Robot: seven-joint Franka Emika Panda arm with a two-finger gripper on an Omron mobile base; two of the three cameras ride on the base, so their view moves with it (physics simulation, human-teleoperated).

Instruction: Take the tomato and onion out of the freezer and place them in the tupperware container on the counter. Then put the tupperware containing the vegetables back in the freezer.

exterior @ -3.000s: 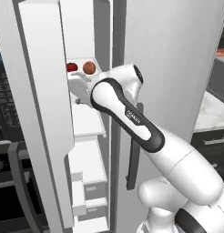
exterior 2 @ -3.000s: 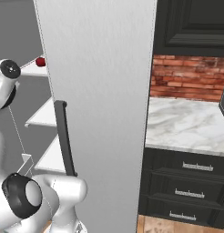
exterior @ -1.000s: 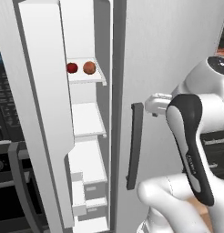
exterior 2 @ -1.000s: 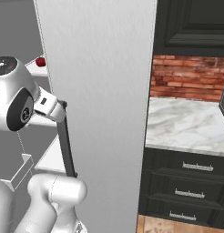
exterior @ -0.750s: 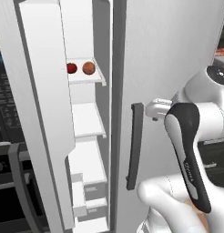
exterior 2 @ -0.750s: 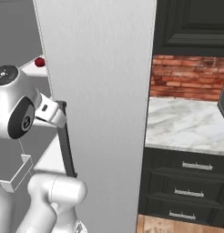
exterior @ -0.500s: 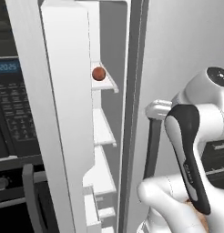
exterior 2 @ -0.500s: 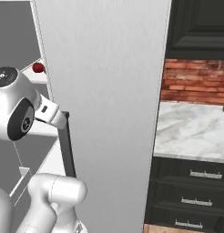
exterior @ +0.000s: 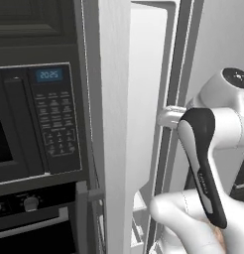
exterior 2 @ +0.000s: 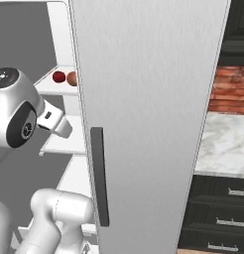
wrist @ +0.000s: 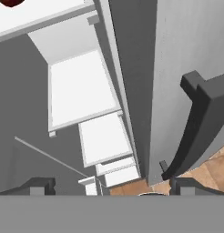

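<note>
Two balls, tomato and onion, sit side by side on a freezer shelf, upper left; its dark handle runs vertically. Gripper fingers stand wide apart, empty.

Small deep-red tomato sits just left of round orange-brown onion on white freezer shelf, behind open light-grey freezer door; veined marble counter lies right.
</note>
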